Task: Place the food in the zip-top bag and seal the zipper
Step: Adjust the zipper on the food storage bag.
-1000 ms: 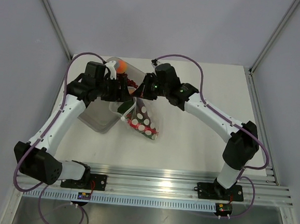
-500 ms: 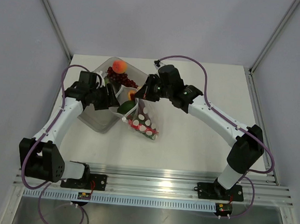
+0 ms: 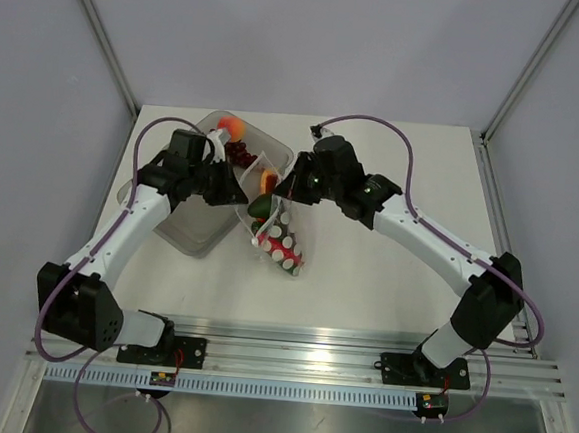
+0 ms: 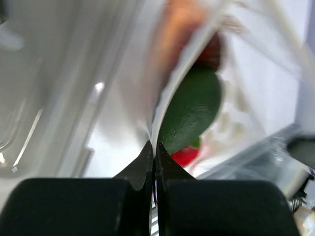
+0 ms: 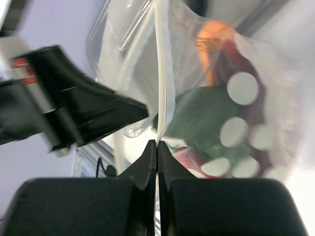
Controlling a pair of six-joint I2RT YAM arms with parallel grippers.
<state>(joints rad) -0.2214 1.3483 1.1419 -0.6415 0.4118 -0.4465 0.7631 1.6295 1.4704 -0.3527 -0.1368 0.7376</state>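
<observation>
The zip-top bag [image 3: 282, 238], clear with white and pink spots, hangs between both grippers beside the tray. My left gripper [image 3: 241, 197] is shut on the left edge of its mouth, and the jaws [image 4: 153, 145] pinch thin plastic. Shut too, my right gripper [image 3: 281, 193] pinches the opposite edge [image 5: 156, 142] by the zipper [image 5: 160, 73]. Inside the bag lie a dark-green piece [image 4: 193, 109], a red piece [image 4: 185, 155] and an orange wedge [image 5: 214, 38]. A peach [image 3: 230, 127] and dark-red grapes [image 3: 242, 153] remain in the tray.
The clear grey tray [image 3: 190, 231] stands at the back left, under my left arm. White tabletop [image 3: 385, 274] stretches right of the bag. Grey walls close the back and sides, and a metal rail [image 3: 299, 353] runs along the near edge.
My left gripper closed on the bag's mouth edge. The right gripper, still shut on the bag, shifted slightly right, and the bag stands more upright.
</observation>
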